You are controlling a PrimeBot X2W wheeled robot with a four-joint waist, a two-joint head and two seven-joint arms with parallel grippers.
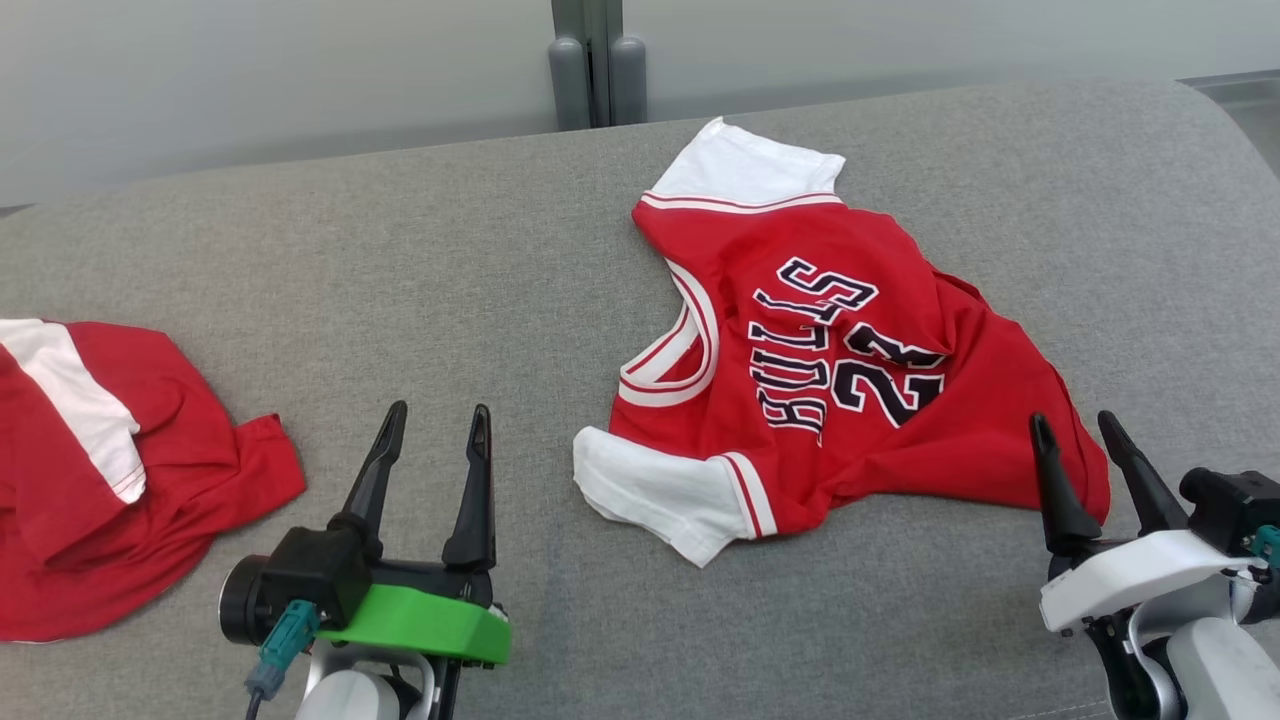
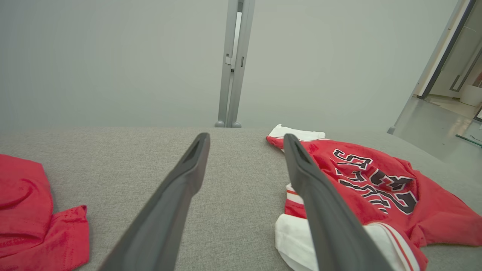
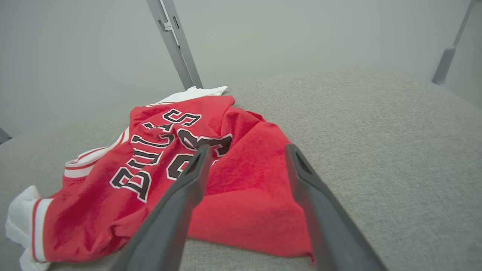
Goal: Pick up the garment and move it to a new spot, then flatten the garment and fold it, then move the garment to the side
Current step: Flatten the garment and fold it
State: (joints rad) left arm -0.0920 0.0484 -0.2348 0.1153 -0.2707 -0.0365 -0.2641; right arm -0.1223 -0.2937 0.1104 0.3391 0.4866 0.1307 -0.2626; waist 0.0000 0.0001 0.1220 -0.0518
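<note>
Two red garments lie on the grey cushion (image 1: 400,250) in front of the grey post (image 1: 597,60), and neither looks finished. Far to the left of the post, toward me, sits a rumpled red and white heap (image 1: 110,470); I cannot tell whether it belongs to my job. My left gripper (image 1: 440,408) hovers a little left of the post and well nearer to me, its fingers spread wide with nothing between them. Just right of the post and in front of it lies the jersey (image 1: 830,380), lettering and number facing up, but crumpled. One white sleeve points toward the post, the other bunches on the near side, and the body is ridged with folds. My right gripper (image 1: 1074,417) stands further right of the post, by the jersey's near right hem. Its fingers are likewise spread and pinch nothing; whether the tips touch the cloth I cannot tell.

I judge that the jersey may already lie at its new spot, though nothing here proves it. Flattening is not done, nor folding, nor the move aside, so most of the work is left.

The cushion is wide, woven grey fabric, slightly domed and falling away at the right. Behind the post runs a plain pale wall (image 1: 250,80). Right of the post, in the left wrist view, a shiny floor (image 2: 425,128) leads to a doorway (image 2: 463,75).
</note>
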